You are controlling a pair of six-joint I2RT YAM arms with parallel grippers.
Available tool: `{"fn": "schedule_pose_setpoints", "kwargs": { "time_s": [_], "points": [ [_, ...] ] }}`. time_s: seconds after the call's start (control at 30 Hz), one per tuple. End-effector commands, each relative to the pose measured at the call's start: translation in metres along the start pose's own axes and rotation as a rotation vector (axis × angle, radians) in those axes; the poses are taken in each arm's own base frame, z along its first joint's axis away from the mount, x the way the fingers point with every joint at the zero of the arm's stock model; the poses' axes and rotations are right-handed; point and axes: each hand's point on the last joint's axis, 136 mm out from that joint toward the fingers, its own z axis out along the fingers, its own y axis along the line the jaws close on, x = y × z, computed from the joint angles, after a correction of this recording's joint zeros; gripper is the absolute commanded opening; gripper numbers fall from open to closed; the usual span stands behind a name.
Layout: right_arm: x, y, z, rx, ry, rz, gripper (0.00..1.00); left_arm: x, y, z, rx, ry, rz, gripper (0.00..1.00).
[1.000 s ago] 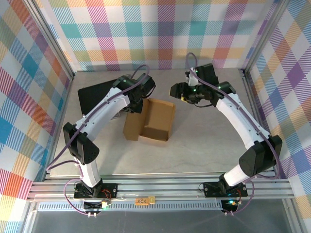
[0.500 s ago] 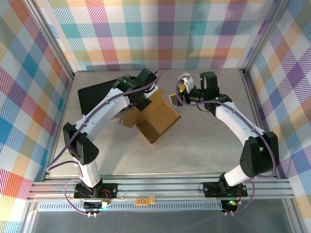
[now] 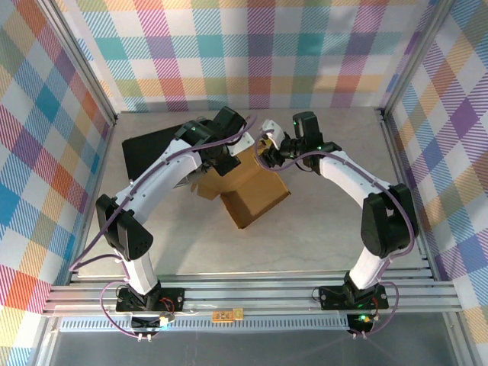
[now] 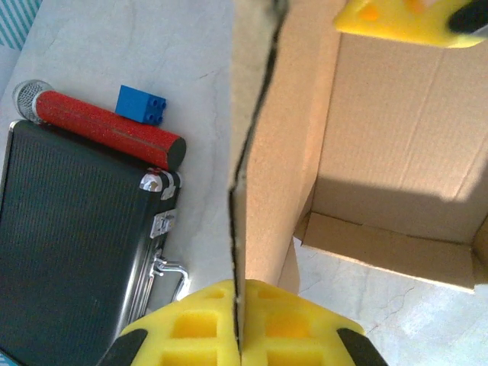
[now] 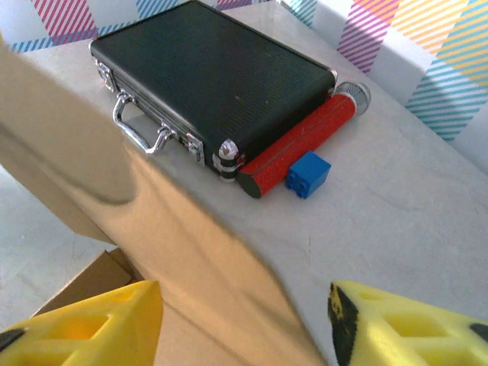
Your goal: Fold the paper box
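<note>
Wall of paper box [image 4: 396, 130] pinched by left gripper [image 4: 239, 329] in left wrist view; right wrist: right gripper [image 5: 244, 316] spread apart.

The left arm [image 3: 164, 179] and right arm [image 3: 347, 171] wear white shells over black joints, with a purple cable [image 3: 90, 242] looping along each. The bases [image 3: 145, 301] are black, and a green light [image 3: 358, 317] glows by the right one. The fingers [image 5: 76, 320] are yellow, pocketed and black-edged.

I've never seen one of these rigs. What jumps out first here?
The brown paper box, half folded mid-table: the left gripper pinches one wall, and the right gripper straddles a flap, jaws apart. To its left lie a black case, a red microphone and a blue brick.
</note>
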Motion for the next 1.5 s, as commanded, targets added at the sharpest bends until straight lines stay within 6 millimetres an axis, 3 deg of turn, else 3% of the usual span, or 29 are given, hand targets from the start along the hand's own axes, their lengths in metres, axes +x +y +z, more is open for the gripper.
{"fn": "schedule_pose_setpoints", "kwargs": {
  "time_s": [0.0,0.17,0.4,0.6,0.67,0.7,0.8,0.83,0.93,1.0,1.1,1.23,1.37,1.47],
  "points": [
    [-0.017,0.001,-0.001,-0.003,-0.020,-0.067,0.55,-0.006,-0.005,-0.013,0.019,-0.055,0.021,0.00],
    [-0.017,0.003,-0.006,0.011,-0.005,-0.079,0.39,-0.006,-0.003,-0.012,0.008,-0.057,0.020,0.00],
    [-0.013,0.004,-0.011,0.059,0.007,-0.077,0.29,-0.009,-0.003,-0.012,0.009,-0.067,0.011,0.00],
    [-0.006,0.004,-0.005,0.111,0.026,-0.076,0.03,-0.015,-0.002,-0.013,0.018,-0.088,-0.028,0.00],
    [-0.006,0.005,-0.005,0.119,0.023,-0.075,0.00,-0.021,0.000,-0.018,0.023,-0.108,-0.076,0.00],
    [-0.005,0.005,-0.005,0.125,0.023,-0.070,0.00,-0.023,0.002,-0.021,0.017,-0.119,-0.108,0.03],
    [-0.002,0.004,-0.007,0.142,0.019,-0.063,0.00,-0.027,0.019,-0.036,-0.026,-0.158,-0.259,0.42],
    [0.000,0.004,-0.007,0.140,0.021,-0.061,0.00,-0.024,0.027,-0.043,-0.049,-0.169,-0.331,0.52],
    [0.004,0.001,-0.012,0.147,0.022,-0.040,0.00,-0.003,0.045,-0.061,-0.066,-0.186,-0.548,0.70],
    [0.008,-0.002,-0.016,0.154,0.018,-0.019,0.00,0.017,0.046,-0.070,-0.033,-0.195,-0.654,0.75],
    [0.013,-0.004,-0.021,0.148,0.016,-0.002,0.00,0.050,0.032,-0.075,0.022,-0.208,-0.710,0.73],
    [0.020,-0.002,-0.023,0.108,0.027,0.020,0.00,0.089,-0.003,-0.052,0.151,-0.196,-0.692,0.67],
    [0.027,-0.005,-0.024,0.095,0.039,0.047,0.00,0.119,-0.007,-0.010,0.168,-0.128,-0.756,0.63],
    [0.032,-0.006,-0.024,0.086,0.051,0.061,0.00,0.122,-0.005,0.014,0.187,-0.122,-0.771,0.61]
  ]
}}
